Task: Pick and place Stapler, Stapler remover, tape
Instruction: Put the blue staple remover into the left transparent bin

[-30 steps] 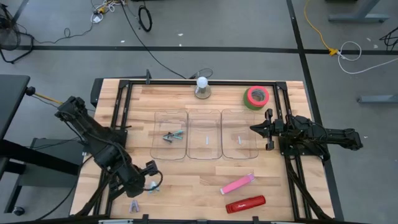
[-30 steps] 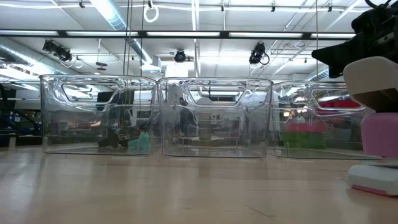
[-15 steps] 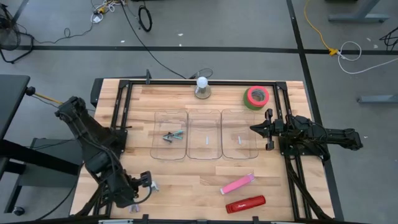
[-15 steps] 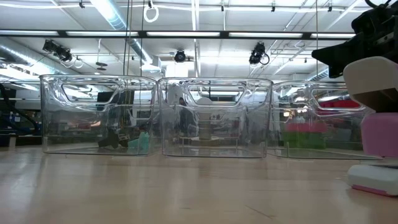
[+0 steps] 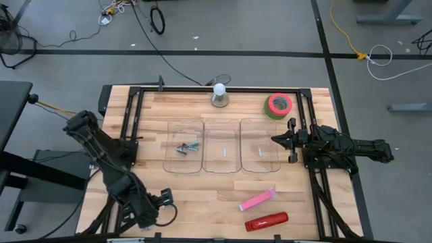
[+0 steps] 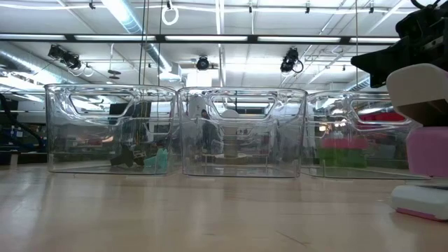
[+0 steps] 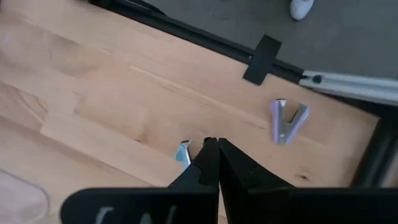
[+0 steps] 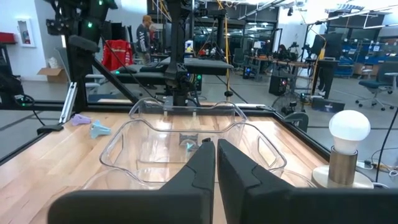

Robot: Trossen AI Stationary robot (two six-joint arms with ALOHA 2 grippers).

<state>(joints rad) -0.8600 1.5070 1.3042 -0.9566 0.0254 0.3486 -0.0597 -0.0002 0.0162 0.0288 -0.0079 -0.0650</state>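
A red stapler [image 5: 266, 221] and a pink stapler [image 5: 258, 200] lie on the table near its near edge. The pink one also shows in the low view [image 6: 427, 154]. The green tape roll [image 5: 278, 105] lies flat at the far right. A purple staple remover [image 7: 287, 119] and a light blue one [image 7: 183, 154] lie at the near left. My left gripper [image 7: 211, 148] is shut and empty, its tips well above the blue remover. It also shows in the high view [image 5: 164, 199]. My right gripper [image 5: 275, 140] is shut and empty, waiting at the right bin's edge.
Three clear bins [image 5: 222, 145] stand in a row mid-table. The left bin [image 5: 185, 146] holds a dark staple remover and small parts. A white bulb on a grey base [image 5: 219, 94] stands at the far edge. A black frame rail [image 7: 348, 87] runs along the table's edge near my left gripper.
My left arm has swung toward the table's near edge, bringing its shut gripper well above the staple removers at the near left. The purple remover is now hidden under the arm in the high view.
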